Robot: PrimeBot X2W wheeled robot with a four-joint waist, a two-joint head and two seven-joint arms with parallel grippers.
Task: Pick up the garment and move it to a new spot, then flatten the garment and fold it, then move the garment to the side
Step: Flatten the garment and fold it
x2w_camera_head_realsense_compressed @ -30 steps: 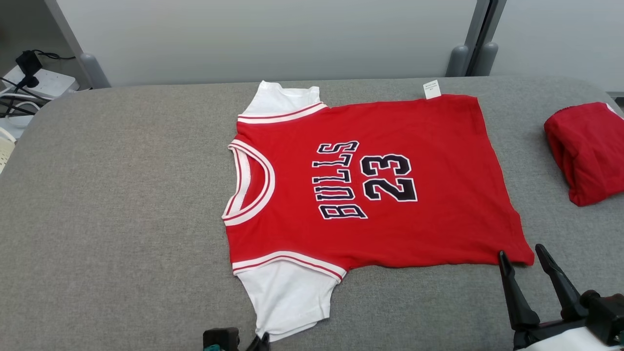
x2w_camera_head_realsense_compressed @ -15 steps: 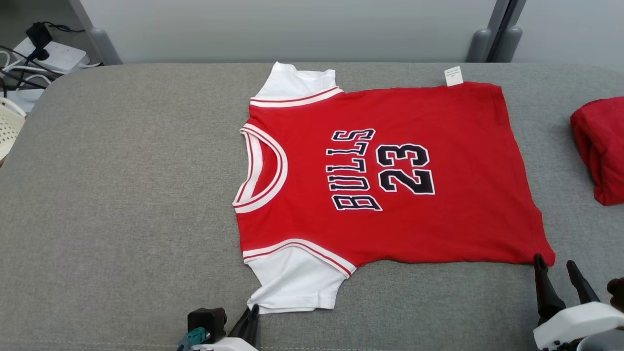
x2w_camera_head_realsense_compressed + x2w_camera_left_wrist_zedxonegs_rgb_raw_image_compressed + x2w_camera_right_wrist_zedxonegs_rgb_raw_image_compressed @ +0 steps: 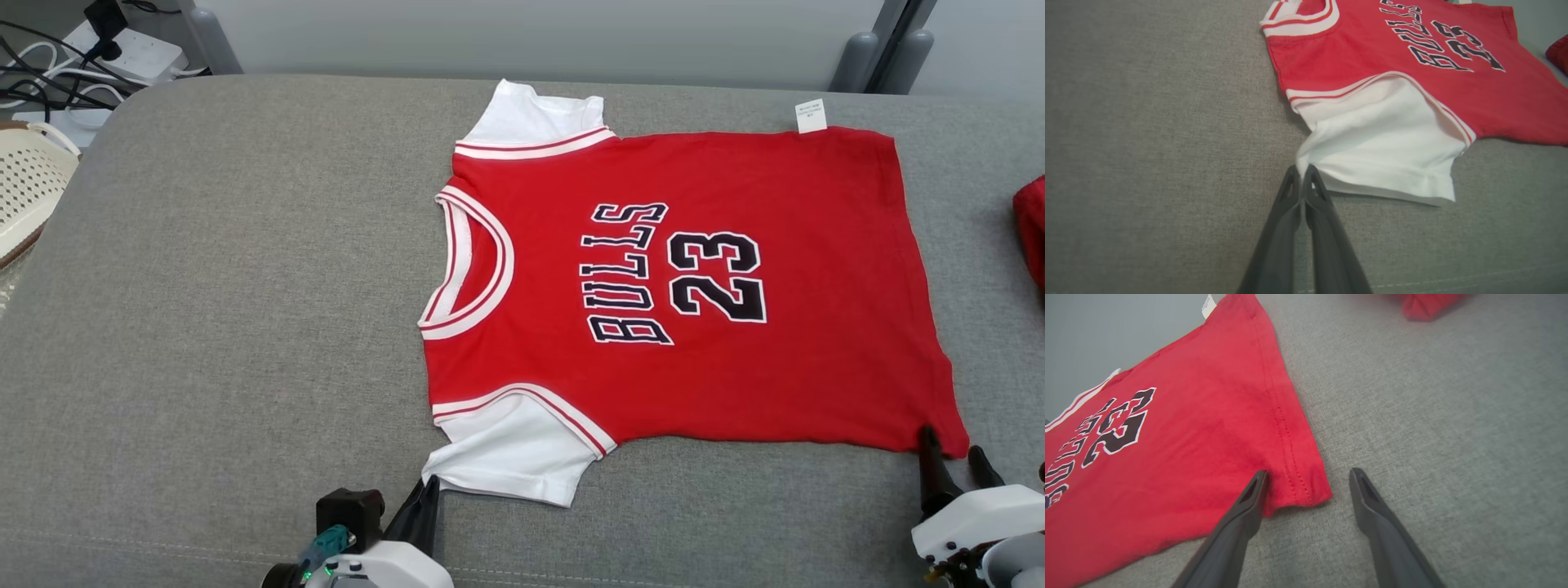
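The garment point(image 3: 816, 343) is a red jersey with "BULLS 23" on it and white sleeves. It lies flat on the grey padded surface point(image 3: 204, 327), neck to the left. My left gripper point(image 3: 426, 490) is shut on the outer corner of the near white sleeve point(image 3: 1380, 134); in the left wrist view its tips point(image 3: 1301, 169) meet right at the cloth. At the garment's near right hem corner point(image 3: 1306, 486) my right gripper point(image 3: 1308, 473) is open. One finger rests at the red cloth's edge and the other stands on bare surface.
A second, folded red cloth point(image 3: 1033, 237) lies at the right edge of the surface. To the left, off the surface, stand a white basket point(image 3: 28, 188) and a power strip with cables point(image 3: 122, 49). A pale wall runs behind.
The head camera has shifted, so the whole picture slid right and up. The left gripper's body has come further into view. Both grippers keep their places at the sleeve corner and hem corner.
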